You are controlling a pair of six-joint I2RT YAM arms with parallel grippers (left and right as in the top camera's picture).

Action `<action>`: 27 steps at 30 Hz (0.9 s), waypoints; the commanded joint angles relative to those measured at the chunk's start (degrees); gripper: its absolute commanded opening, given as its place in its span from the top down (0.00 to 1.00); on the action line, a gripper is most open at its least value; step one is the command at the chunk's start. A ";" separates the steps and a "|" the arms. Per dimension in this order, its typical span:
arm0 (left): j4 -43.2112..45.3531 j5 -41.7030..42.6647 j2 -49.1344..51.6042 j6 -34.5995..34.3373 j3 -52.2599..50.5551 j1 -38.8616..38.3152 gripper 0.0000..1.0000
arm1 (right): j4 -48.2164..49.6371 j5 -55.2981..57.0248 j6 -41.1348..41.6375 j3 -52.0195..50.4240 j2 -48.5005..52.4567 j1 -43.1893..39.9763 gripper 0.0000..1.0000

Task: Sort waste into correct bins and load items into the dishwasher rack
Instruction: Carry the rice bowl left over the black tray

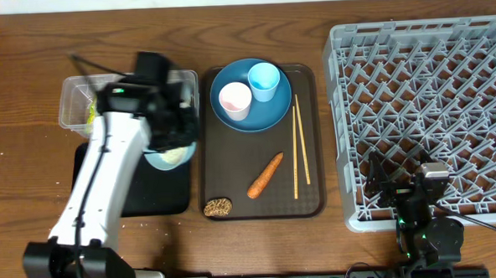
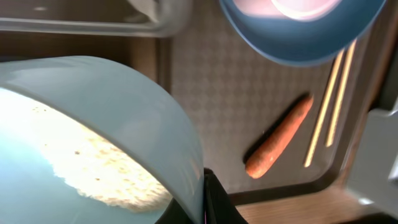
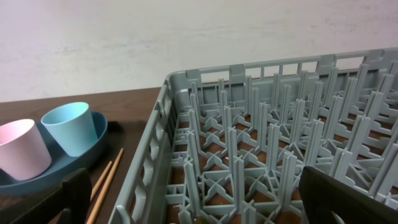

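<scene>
My left gripper (image 1: 170, 132) is shut on the rim of the pale blue-white bowl (image 1: 169, 157), which sits over the right edge of the black tray (image 1: 124, 190). In the left wrist view the bowl (image 2: 93, 118) fills the left side, with white rice (image 2: 106, 171) inside and its wall pinched in my left gripper (image 2: 203, 200). The carrot (image 1: 265, 175), biscuit piece (image 1: 219, 207) and chopsticks (image 1: 299, 149) lie on the brown serving tray (image 1: 313, 199). The blue plate (image 1: 268, 113) carries the pink cup (image 1: 235, 100) and light-blue cup (image 1: 264, 80). My right gripper (image 3: 205, 208) stands open over the front left of the dishwasher rack (image 1: 431, 106).
The clear tub (image 1: 77, 94) stands at the back left with a yellow-green wrapper (image 1: 90, 112) in it. My white left arm (image 1: 99, 196) crosses the black tray. The rack's grey wall (image 3: 155, 155) rises right of the chopsticks (image 3: 106, 180).
</scene>
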 commanded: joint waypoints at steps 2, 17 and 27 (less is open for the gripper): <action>-0.15 9.22 -1.07 4.63 1.36 8.26 0.94 | -0.20 -0.02 -0.42 -0.11 -0.31 -0.17 0.01; 2.84 31.41 -1.07 15.69 -3.08 33.81 0.94 | -0.20 -0.02 -0.42 -0.11 -0.31 -0.17 0.01; 16.31 52.04 -1.07 19.56 -19.10 49.33 0.94 | -0.20 -0.02 -0.42 -0.09 -0.31 -0.17 0.01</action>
